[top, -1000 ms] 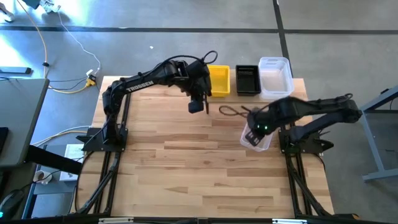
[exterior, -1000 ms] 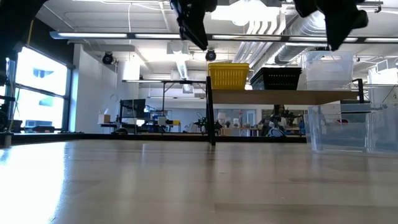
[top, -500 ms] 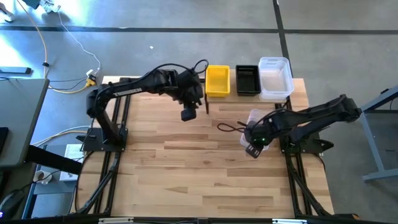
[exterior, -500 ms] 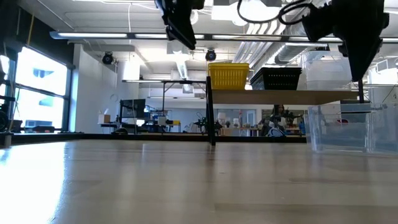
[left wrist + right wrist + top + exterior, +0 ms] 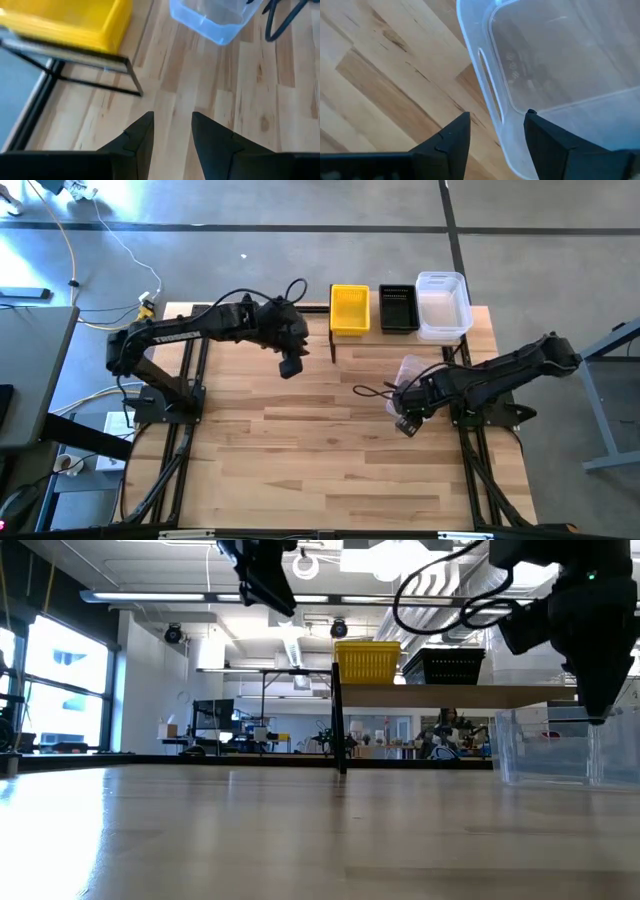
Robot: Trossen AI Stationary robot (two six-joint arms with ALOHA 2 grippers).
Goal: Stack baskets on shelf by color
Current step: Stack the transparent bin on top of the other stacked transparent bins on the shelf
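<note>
Sitting on shelf [image 5: 335, 338], yellow basket [image 5: 349, 309], black basket [image 5: 398, 307], clear baskets [image 5: 443, 304] (empty).

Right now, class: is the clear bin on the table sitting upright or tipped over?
Upright. The clear bin rests flat on the table, and its open top faces up beside the right gripper.

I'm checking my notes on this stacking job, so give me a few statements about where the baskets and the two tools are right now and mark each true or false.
1. A yellow basket, a black basket and a clear basket sit side by side on the shelf. True.
2. Another clear basket on the table lies beside the right tool. True.
3. The left tool holds a yellow basket. False: nothing is between its fingers.
4. The right tool's jaws are clamped on the clear basket's wall. False: they stand open, the wall between them.
5. The black basket lies on the tabletop. False: it is on the shelf.
</note>
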